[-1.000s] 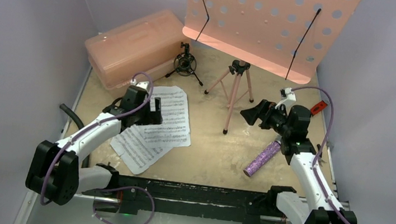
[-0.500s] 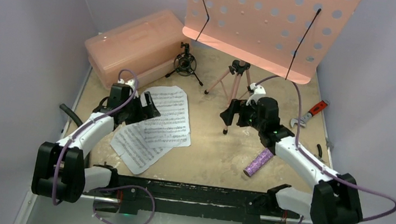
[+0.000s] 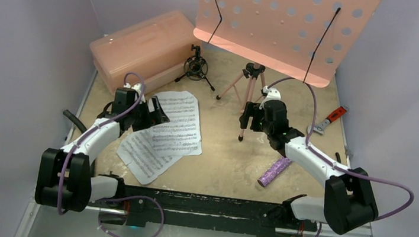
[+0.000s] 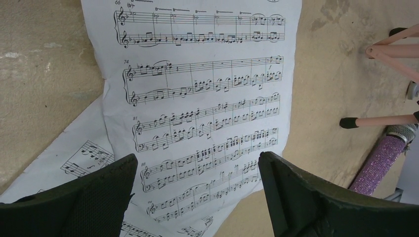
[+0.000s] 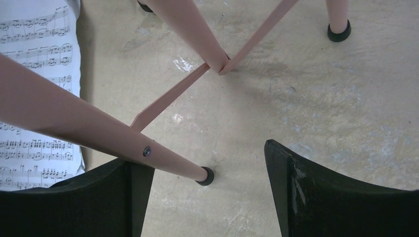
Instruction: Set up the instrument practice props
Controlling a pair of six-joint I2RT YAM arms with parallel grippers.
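**Over the pages and at the stand's leg: both grippers open, nothing held**

At far left, one case (image 3: pixel 143 48) sits against the back wall, out of the working area. Just in front of it, the left gripper (image 4: pixel 197 168) hangs over the pages (image 3: pixel 176 129) with its jaws spread wide and nothing between them. It looks lined up to pick up paper. There are two pages. They lie flat on the table (image 3: pixel 220 161), with the upper sheet (image 4: pixel 207 98) overlapping the lower one (image 4: pixel 74 158), so neither is on the stand yet.

Behind them, one mount (image 3: pixel 195 68) stands on its own small legs with its cradle unfilled, probably waiting for the mic.

At centre, one stand (image 3: pixel 277 25) is upright on three spread legs (image 3: pixel 248 99). Its holed desk tilts toward the arms, and two black wire clips lie across it to hold paper. The right gripper (image 5: pixel 207 163) is low at the nearest leg, and that leg's foot (image 5: pixel 205 175) lies between its wide-open jaws. The leg runs close along one finger, but whether they touch cannot be told. It grips nothing, and a fair guess is that it means to shift or steady the stand.

Further right, one mic (image 3: pixel 274 171) lies on its side beside the right arm, well apart from the mount. One wrench (image 3: pixel 329 119) lies near the right wall.
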